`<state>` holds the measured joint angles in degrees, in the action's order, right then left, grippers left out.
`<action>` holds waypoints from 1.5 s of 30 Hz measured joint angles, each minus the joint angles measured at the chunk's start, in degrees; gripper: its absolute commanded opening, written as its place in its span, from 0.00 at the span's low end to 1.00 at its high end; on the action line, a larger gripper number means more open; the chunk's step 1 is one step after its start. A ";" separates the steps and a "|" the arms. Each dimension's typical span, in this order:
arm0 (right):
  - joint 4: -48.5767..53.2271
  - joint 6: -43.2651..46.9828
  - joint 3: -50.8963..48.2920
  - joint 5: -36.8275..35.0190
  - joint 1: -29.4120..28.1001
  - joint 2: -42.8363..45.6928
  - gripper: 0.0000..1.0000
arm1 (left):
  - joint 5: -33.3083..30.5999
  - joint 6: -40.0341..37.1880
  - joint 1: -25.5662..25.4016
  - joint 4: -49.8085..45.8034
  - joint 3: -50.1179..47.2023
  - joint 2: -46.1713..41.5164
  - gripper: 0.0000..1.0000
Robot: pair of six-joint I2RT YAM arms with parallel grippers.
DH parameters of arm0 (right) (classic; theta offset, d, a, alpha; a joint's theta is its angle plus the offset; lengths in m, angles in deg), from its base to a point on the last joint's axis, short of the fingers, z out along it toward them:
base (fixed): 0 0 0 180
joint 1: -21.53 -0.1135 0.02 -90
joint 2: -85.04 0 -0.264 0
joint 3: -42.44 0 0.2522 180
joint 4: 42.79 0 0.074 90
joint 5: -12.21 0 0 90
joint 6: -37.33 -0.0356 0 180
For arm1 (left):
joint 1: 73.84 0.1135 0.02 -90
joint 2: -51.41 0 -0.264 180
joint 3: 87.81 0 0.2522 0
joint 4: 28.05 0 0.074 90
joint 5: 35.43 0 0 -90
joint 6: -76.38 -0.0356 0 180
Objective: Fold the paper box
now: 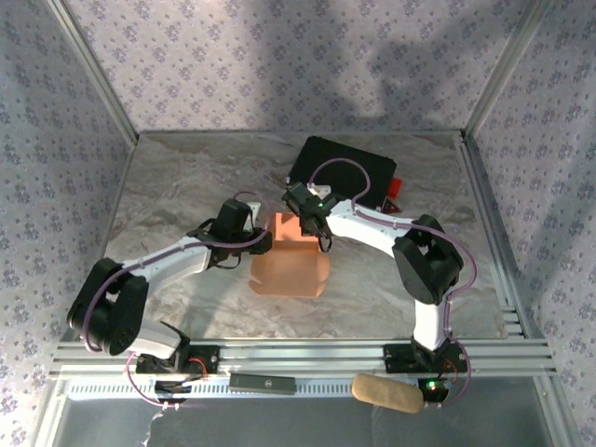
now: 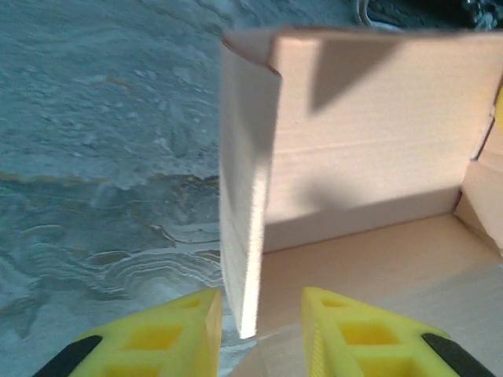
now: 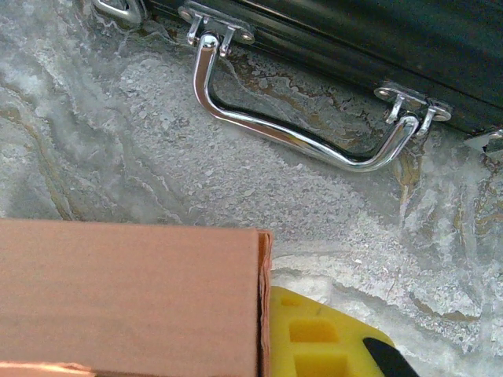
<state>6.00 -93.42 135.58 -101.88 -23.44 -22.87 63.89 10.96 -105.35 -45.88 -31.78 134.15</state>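
From above, the paper box [image 1: 289,265] lies in the middle of the surface [image 1: 186,186], one wall raised at its 12 o'clock end. The left pincer [image 1: 263,242] comes at it from 9 o'clock and the right pincer [image 1: 305,222] from 1 o'clock, with a black case [image 1: 349,172] just beyond.

In the left wrist view, the pincer is open astride an upright side wall and grips nothing. I'd close gently, low down, then hinge the wall along its crease.

In the right wrist view, one yellow finger [image 3: 314,342] sits beside the wall. That pincer is gripping it.
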 measured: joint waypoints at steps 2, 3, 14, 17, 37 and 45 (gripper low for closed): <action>0.00 0.00 0.00 0.00 0.00 0.00 0.00 | 0.70 -0.57 0.46 0.46 0.00 1.27 0.27; 0.00 0.00 0.00 0.00 0.00 0.00 0.00 | 0.85 -0.74 0.68 0.83 0.00 1.81 0.25; 0.07 0.00 -0.04 0.37 0.13 0.00 0.00 | 2.05 -2.58 0.76 2.95 0.35 5.16 0.13; 0.26 0.00 -0.04 0.37 0.24 -0.02 0.00 | 1.90 -2.64 0.76 3.41 0.42 5.66 0.07; 0.76 -0.04 -0.04 -0.09 0.74 -0.31 0.00 | -16.92 1.68 -8.81 -4.20 6.62 8.41 0.05; 0.61 -0.39 -0.04 0.72 0.68 -0.31 0.00 | -17.99 3.50 -10.32 -6.56 6.84 5.03 0.60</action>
<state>6.61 -93.81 135.53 -101.16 -22.76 -23.18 45.90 14.46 -115.66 -52.44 -24.94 139.18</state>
